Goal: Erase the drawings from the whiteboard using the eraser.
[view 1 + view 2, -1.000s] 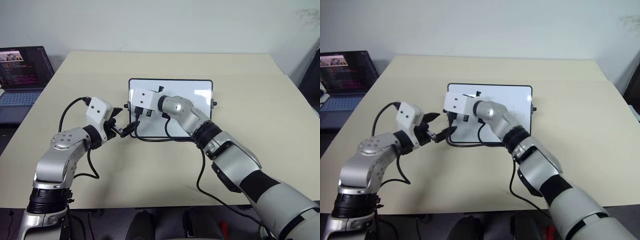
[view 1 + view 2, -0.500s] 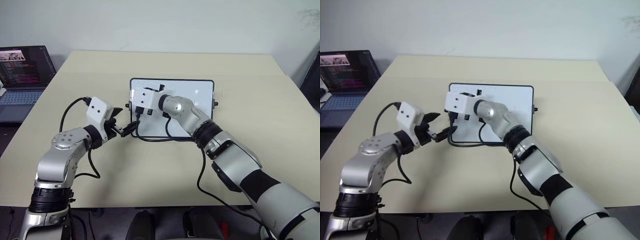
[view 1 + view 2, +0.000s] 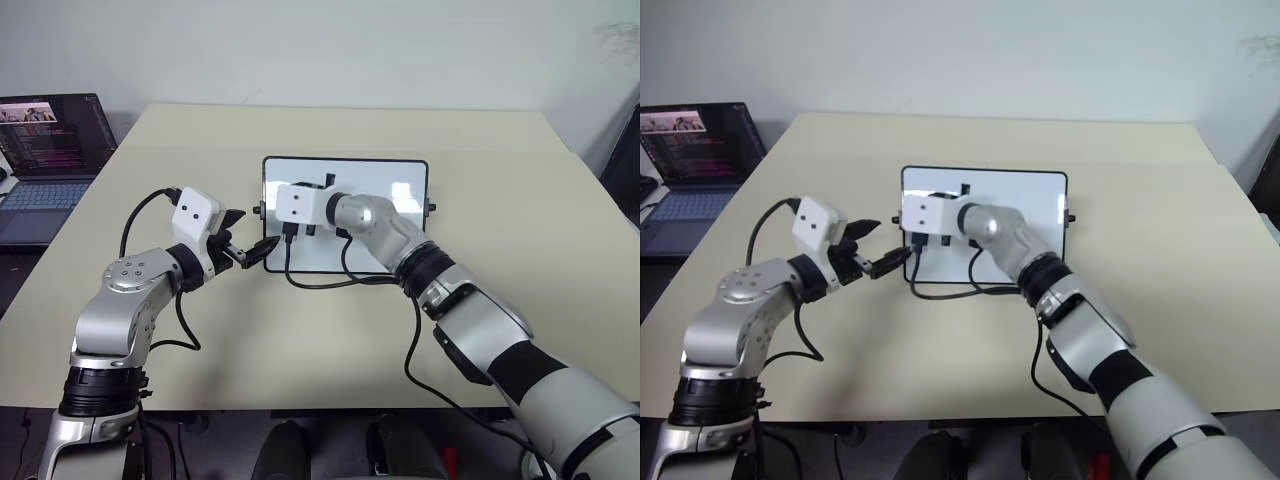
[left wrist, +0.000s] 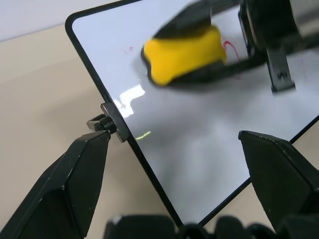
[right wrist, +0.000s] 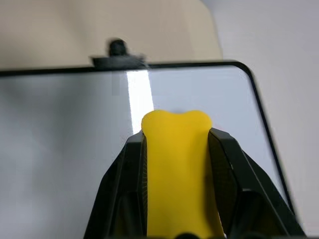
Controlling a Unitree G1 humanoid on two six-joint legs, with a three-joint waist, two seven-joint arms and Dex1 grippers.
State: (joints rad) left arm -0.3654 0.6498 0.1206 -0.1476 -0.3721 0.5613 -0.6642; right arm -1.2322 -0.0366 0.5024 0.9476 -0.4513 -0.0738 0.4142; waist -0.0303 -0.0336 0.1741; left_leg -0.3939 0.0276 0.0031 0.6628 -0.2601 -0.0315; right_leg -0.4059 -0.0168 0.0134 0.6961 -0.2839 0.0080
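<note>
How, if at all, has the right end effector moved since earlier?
Yes: the right end effector slid slightly rightward, away from the left edge of the whiteboard.

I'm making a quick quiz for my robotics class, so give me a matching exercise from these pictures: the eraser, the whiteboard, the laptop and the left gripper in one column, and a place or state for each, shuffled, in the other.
Things:
1. eraser
2. whiteboard
3. laptop
4. left gripper

Places or states:
A. open, at the board's left edge by a small black knob
B. propped up at a tilt on the beige table, a trace of red marker on it
C. clamped in the right gripper
D. lid up, screen lit, beyond the table's left side

Pairs: 1-C, 2-B, 3-D, 4-A
</note>
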